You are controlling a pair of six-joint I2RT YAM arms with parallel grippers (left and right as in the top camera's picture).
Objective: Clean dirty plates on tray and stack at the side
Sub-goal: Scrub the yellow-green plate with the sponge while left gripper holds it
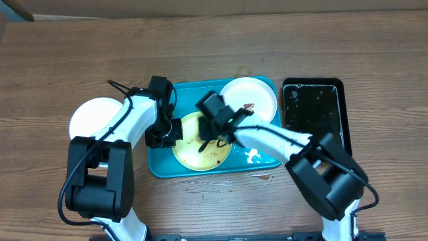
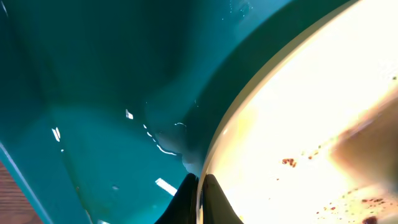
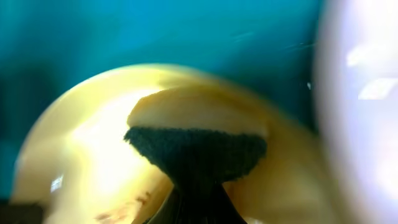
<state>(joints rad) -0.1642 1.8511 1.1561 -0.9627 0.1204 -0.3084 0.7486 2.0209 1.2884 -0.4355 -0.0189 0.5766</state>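
Closest in, at the bottom edge of my left wrist view, my left gripper (image 2: 200, 198) is pinched tight on the rim of the pale yellow-green plate (image 2: 298, 118). The thin edge runs up between the two dark jaws. Just past them the plate's pale surface carries brown specks (image 2: 288, 162). Beside it the glinting floor of the turquoise tray (image 2: 93, 93) slopes up to its raised rim.

On my other side, my right gripper (image 3: 194, 199) is closed on a sponge (image 3: 198, 146), with the dark scouring layer nearest the jaws and the yellow foam beyond it. The sponge sits over that plate's middle. The view is blurred, so I cannot tell whether it presses on the surface or hangs just above. Past it, at the right edge, is the blurred rim of a white plate (image 3: 364, 112).

From overhead, the yellow-green plate lies in the near middle of the tray, with my left gripper at its left edge and my right over its centre. The white plate sits in the tray's far right corner, with a small brown smear (image 1: 249, 106) on its near side. Outside the tray, a second white plate (image 1: 90, 119) rests on the wooden table (image 1: 214, 40) to the left, partly under my left arm. A glossy black tray (image 1: 313, 114) lies just beside the turquoise one on the right.
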